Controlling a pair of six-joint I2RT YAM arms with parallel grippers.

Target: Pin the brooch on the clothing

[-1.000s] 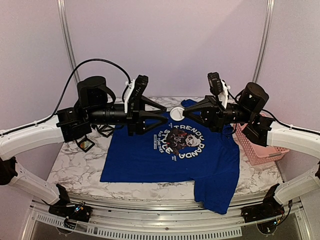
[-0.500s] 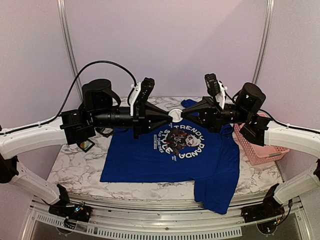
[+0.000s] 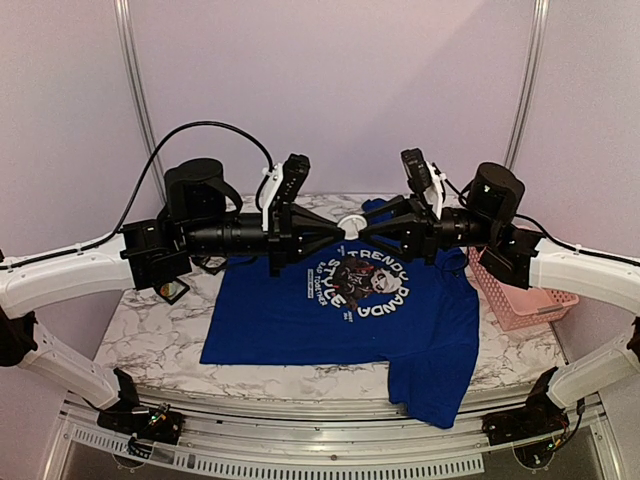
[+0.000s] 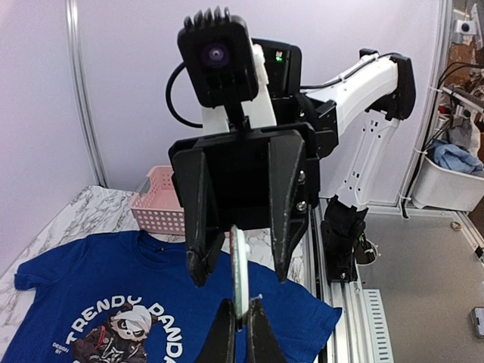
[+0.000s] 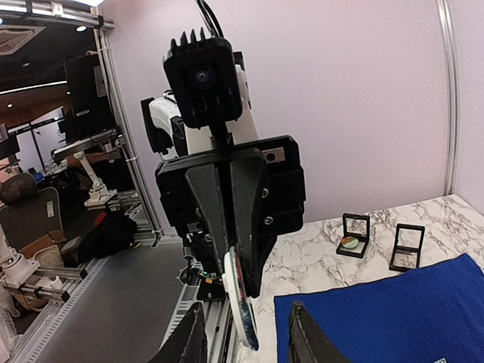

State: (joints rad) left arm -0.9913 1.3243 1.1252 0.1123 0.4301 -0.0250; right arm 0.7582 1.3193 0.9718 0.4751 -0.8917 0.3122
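The brooch (image 4: 239, 272) is a small round disc with a white back and a dark coloured face. My left gripper (image 4: 240, 321) is shut on its lower edge and holds it edge-on in the air. It also shows in the top view (image 3: 352, 225) and the right wrist view (image 5: 240, 310). My right gripper (image 5: 246, 336) is open and faces the left one tip to tip, its jaws standing either side of the brooch without touching it. The clothing (image 3: 350, 310), a royal-blue T-shirt with a panda print, lies flat on the table below both grippers.
A pink basket (image 3: 520, 295) stands at the table's right edge. Small black square boxes (image 5: 352, 234) sit on the marble at the back left, beside the shirt. The shirt's lower right corner hangs over the table's front edge (image 3: 300, 385).
My left gripper has moved right and its jaws now look narrow and shut. My right gripper has moved left, so the two tips now meet at the brooch.
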